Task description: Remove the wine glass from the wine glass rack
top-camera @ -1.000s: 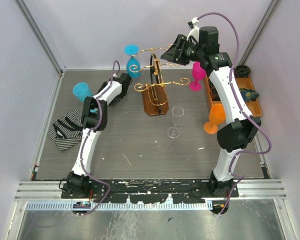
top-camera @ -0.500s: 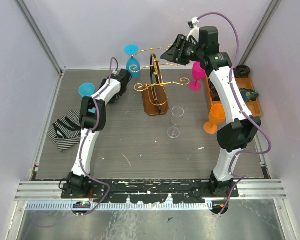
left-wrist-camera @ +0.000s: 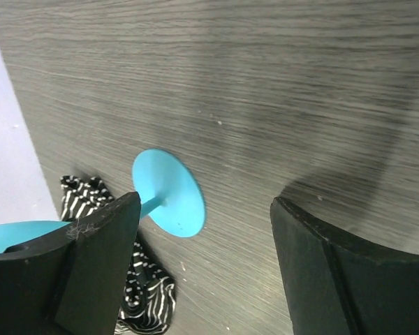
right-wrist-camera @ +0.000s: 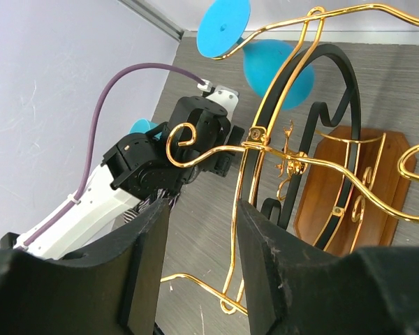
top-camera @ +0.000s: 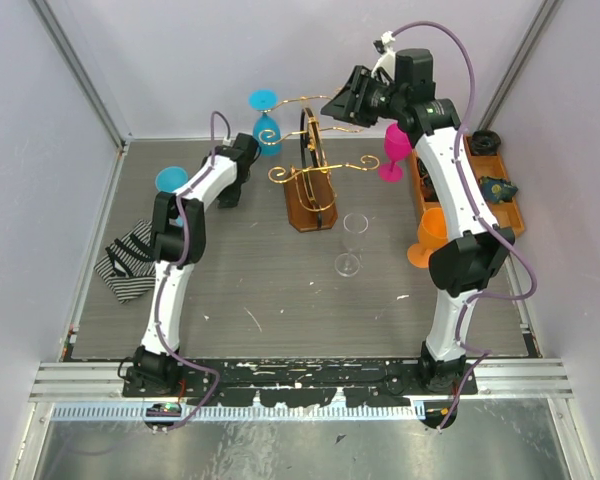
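Orange compartment tray (top-camera: 480,163), right: small dark items (top-camera: 497,186) inside. Turquoise wine glass (top-camera: 266,124) hangs inverted on gold-wire wine glass rack (top-camera: 311,205), rear centre. Left gripper (left-wrist-camera: 206,216) released, fingers wide; right gripper (right-wrist-camera: 199,230) fingers parted astride rack wire.

1. Bright, even, diffuse light is filling the overhead view, and the arms are casting only faint, soft shadows on the table (top-camera: 280,290).
2. In the left wrist view a broad dark shadow is falling across the upper right. The fingers (left-wrist-camera: 91,272) of the left gripper (left-wrist-camera: 206,209) are showing slightly soft.
3. In the right wrist view the wine glass rack (right-wrist-camera: 279,150) is glinting with small highlights, while the right gripper (right-wrist-camera: 202,208) is looking dark and blurred.
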Controlling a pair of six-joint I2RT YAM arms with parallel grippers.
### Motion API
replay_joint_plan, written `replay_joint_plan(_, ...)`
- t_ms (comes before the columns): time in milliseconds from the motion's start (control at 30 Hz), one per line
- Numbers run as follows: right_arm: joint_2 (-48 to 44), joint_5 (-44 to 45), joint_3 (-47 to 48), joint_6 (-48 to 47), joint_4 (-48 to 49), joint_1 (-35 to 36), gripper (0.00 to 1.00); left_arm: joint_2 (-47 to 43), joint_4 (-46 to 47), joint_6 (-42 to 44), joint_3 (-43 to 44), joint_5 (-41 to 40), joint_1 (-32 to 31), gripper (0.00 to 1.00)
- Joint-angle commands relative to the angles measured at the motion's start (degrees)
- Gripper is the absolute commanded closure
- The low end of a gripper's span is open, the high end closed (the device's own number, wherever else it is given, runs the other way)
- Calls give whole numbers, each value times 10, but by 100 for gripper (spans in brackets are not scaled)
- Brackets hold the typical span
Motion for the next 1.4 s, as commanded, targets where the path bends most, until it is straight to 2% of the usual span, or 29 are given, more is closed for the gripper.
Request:
replay_joint_plan(0, -24, 4, 25, 8, 10, 3, 51, -28, 17, -29, -16, 89, -2, 16)
replay_joint_plan(200, -51, 11, 2, 12, 11, 4, 52, -74, 47, -44, -28, 179, 13, 15)
replay_joint_plan(400, -66, 20, 3, 7, 0, 4, 52, -132, 89, -93, -74, 268, 48, 16)
replay_joint_plan(533, -71, 21, -1, 7, -2, 3, 52, -168, 101, -102, -78, 285, 62, 17)
replay_joint_plan(800, -75, 24, -3, 5, -2, 3, 52, -221, 108, -109, -3, 302, 87, 21)
replay_joint_plan(967, -66, 23, 2, 6, -1, 4, 52, -210, 125, -131, 82, 362, 102, 22)
replay_joint_plan(1133, -59, 23, 10, 6, -1, 4, 52, -215, 201, -209, 85, 445, 121, 23)
replay_joint_plan(1233, -55, 25, 14, 5, -1, 4, 52, -219, 260, -261, 71, 492, 132, 29)
replay_joint_plan(1367, -45, 25, 29, 10, -2, 4, 52, -162, 273, -335, 145, 578, 140, 32)
